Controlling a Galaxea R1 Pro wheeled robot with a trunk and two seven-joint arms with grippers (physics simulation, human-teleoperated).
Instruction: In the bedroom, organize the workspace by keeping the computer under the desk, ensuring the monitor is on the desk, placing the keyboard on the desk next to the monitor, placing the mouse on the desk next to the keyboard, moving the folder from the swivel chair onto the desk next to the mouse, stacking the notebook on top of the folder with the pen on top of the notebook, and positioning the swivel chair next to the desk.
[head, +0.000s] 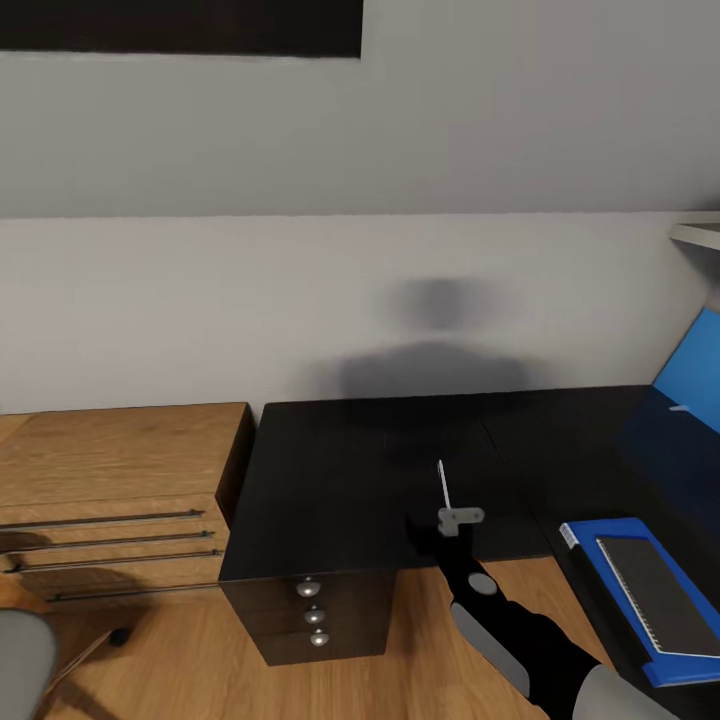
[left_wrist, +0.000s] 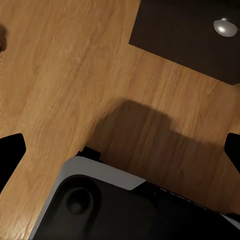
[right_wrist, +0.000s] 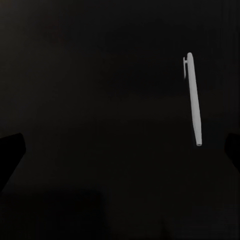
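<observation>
Closest to my head camera is my right arm (head: 520, 640), dark with a grey sleeve, reaching up from the lower right. At its end, the right gripper (head: 455, 520) hangs over a black cabinet top (head: 350, 470). One white pen (head: 443, 480) lies on that top just beyond the gripper. In the right wrist view the pen (right_wrist: 193, 100) rests flat on the black surface, and the two dark fingertips (right_wrist: 10, 155) sit spread wide at the edges, holding nothing.

One blue folder (head: 610, 560) lies on the desk (head: 600, 440) at the right, its far edge cut off by the frame. One grey notebook (head: 665, 595) sits on top of it, also partly cut off. A bright blue panel (head: 695, 375) shows at the right edge; I cannot tell what it is.

Three round silver knobs (head: 313, 612) line the black cabinet's front. One oak drawer unit (head: 110, 500) stands left of it, with dark rail handles. A grey chair (head: 22, 660) corner shows at bottom left.

My left wrist view looks down at wood floor (left_wrist: 75, 75), one knob (left_wrist: 225, 27), and my base. The left gripper (left_wrist: 120, 145) has its fingertips set wide apart and empty.
</observation>
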